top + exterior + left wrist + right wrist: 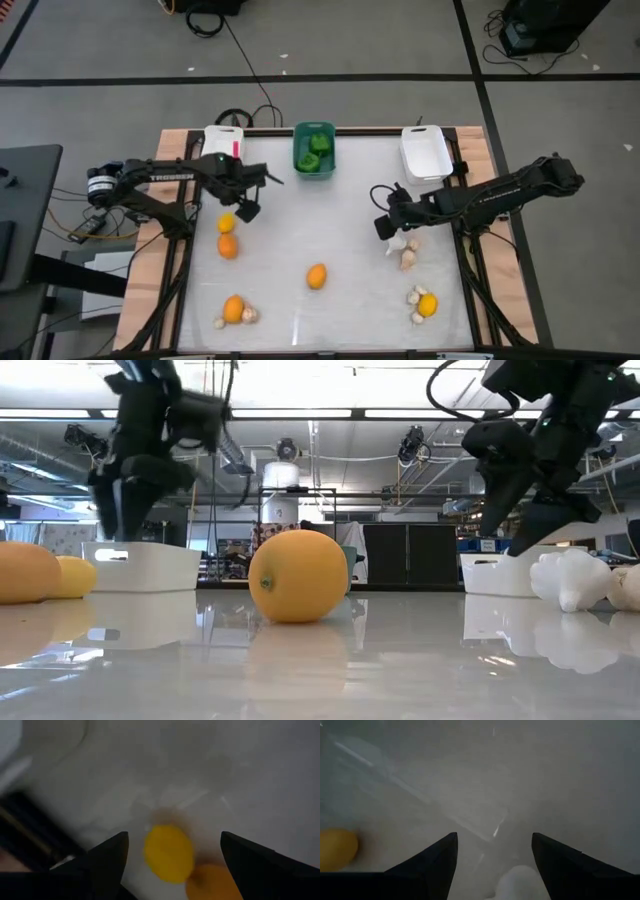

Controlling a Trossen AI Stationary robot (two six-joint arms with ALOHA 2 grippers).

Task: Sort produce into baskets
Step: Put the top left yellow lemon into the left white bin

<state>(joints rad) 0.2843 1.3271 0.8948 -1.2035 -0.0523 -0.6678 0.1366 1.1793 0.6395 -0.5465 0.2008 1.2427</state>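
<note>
I'm seeing left end effector [172, 855] gaping wide, empty, hovering over yellow fruit [168, 853] | right end effector [495, 852] gaping, empty, hanging above pale bulb [522, 882] on worktop [340, 230]

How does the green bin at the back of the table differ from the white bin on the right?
The green bin is teal and holds green peppers; the white bin is white and looks empty. The green bin sits mid-table at the back edge, the white bin near the right corner. Both are small rounded rectangular bins.
</note>
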